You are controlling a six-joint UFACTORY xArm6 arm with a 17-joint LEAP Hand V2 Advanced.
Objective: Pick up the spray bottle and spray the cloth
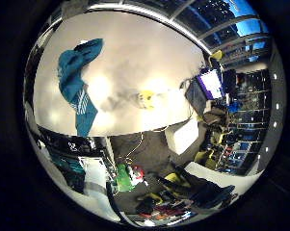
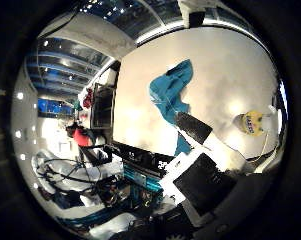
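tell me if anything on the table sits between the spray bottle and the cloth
Nothing visible does. The yellow spray bottle stands on the white table, apart from the teal cloth, and only bare tabletop shows between them. The hand is above the table and holds nothing yet.

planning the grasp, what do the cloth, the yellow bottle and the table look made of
Cloth: soft teal fabric, crumpled and folded.
Spray bottle: probably yellow plastic; too small to be sure.
Table: smooth white top, slightly glossy with light glare, possibly laminate.

White table [image 1: 135, 53], window frames [image 1: 217, 24], cluttered floor [image 1: 149, 149].
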